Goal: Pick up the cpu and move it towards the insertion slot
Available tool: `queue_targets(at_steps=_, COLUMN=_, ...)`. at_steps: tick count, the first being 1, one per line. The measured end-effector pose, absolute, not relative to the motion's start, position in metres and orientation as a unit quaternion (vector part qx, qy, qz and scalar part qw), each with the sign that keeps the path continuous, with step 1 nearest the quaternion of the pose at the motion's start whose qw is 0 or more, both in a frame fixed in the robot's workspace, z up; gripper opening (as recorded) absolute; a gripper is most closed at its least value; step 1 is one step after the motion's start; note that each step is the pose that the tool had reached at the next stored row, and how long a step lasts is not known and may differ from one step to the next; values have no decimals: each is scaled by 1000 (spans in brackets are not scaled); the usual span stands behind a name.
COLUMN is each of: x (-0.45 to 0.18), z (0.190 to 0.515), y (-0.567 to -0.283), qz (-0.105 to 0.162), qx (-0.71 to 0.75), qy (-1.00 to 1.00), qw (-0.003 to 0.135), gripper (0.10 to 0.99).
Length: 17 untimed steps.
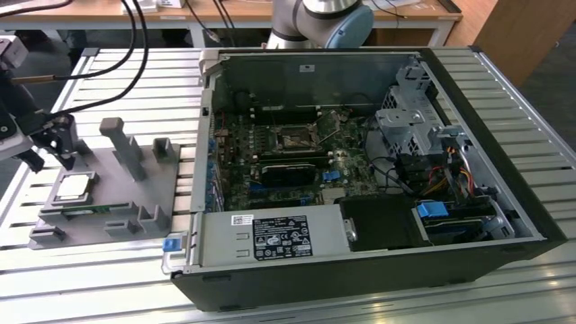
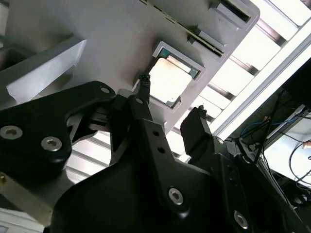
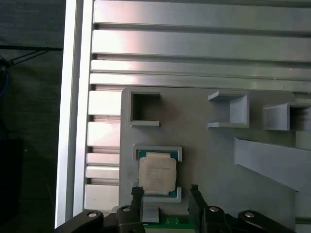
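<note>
Silvery on top, the cpu is seated flat in a square recess of the grey holder, which is laid on the slatted metal table at the exterior view's left. The gripper is held close over it, its two black fingers spread wider than the cpu, with nothing gripped between them. The cpu is not touched. The insertion slot is found on the board inside the open computer case, well apart from the gripper.
</note>
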<state>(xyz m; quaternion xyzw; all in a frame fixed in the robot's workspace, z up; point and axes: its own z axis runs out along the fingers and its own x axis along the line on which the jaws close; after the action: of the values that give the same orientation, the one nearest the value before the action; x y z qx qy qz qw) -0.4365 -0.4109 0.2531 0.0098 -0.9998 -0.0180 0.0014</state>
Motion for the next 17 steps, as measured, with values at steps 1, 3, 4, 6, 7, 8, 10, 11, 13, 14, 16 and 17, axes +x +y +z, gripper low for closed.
queue_targets(at_steps=1, x=-437, z=251, y=-411, qz=-18, qx=10, qy=-1000, qw=1, gripper=525)
queue_targets(at_steps=3, x=-437, z=249, y=-411, qz=-18, qx=10, qy=-1000, qw=1, gripper=584)
queue_targets(at_steps=4, x=-437, z=247, y=-411, qz=-18, qx=10, qy=-1000, qw=1, gripper=639)
queue_targets(at_steps=6, x=-437, z=244, y=-411, qz=-18, qx=10, qy=-1000, qw=1, gripper=702)
queue_targets(at_steps=7, x=-437, z=242, y=-411, qz=-18, qx=10, qy=-1000, qw=1, gripper=702)
queue_targets(at_steps=8, x=-437, z=240, y=-411, qz=-18, qx=10, qy=-1000, qw=1, gripper=765)
queue_targets(at_steps=10, x=-438, z=237, y=-411, qz=-18, qx=10, qy=-1000, qw=1, gripper=765)
queue_targets(at_steps=11, x=-438, z=235, y=-411, qz=-18, qx=10, qy=-1000, qw=1, gripper=765)
queue_targets(at_steps=13, x=-438, z=232, y=-411, qz=-18, qx=10, qy=-1000, qw=1, gripper=765)
queue_targets(at_steps=14, x=-438, z=231, y=-411, qz=-18, qx=10, qy=-1000, qw=1, gripper=765)
queue_targets(at_steps=16, x=-438, z=227, y=-411, qz=-18, qx=10, qy=-1000, qw=1, gripper=765)
queue_targets(at_steps=17, x=-438, z=226, y=-411, qz=-18, qx=10, qy=-1000, qw=1, gripper=765)
